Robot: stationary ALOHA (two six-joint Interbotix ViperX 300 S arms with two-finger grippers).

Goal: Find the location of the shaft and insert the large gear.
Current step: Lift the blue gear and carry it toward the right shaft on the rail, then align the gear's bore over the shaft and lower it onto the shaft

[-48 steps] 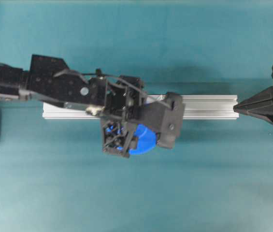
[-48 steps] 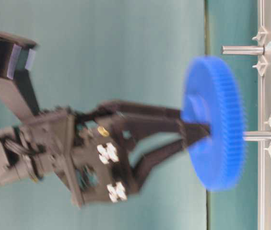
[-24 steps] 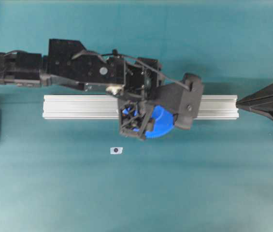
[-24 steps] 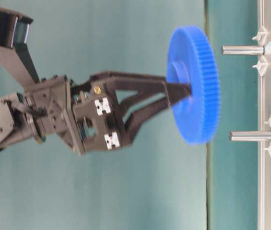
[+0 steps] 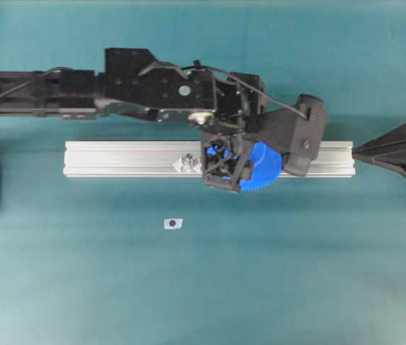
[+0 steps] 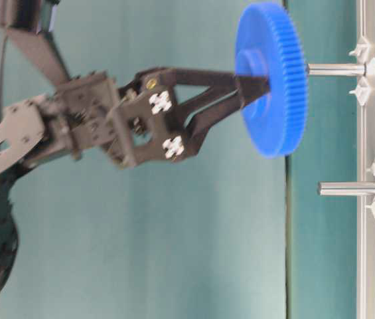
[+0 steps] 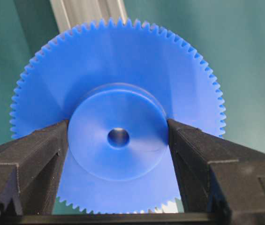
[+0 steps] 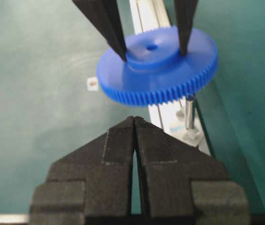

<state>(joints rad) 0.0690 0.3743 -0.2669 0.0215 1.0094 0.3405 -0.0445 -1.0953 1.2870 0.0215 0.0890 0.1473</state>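
Now my left end effector (image 6: pixel 253 90) pinches the large gear (image 6: pixel 273 80) by its raised hub, one finger on each side, holding it above the aluminium rail (image 5: pixel 116 158) on the desk (image 5: pixel 188 287). The gear's face hangs just off the tip of the shaft (image 6: pixel 336 69). My right end effector (image 8: pixel 135 124) is pressed together, well apart at the rail's end.

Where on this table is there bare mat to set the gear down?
Bare mat lies below the aluminium rail, around the small tag, and above the left arm. Crowded: the rail's middle, where the left gripper holds the large gear.
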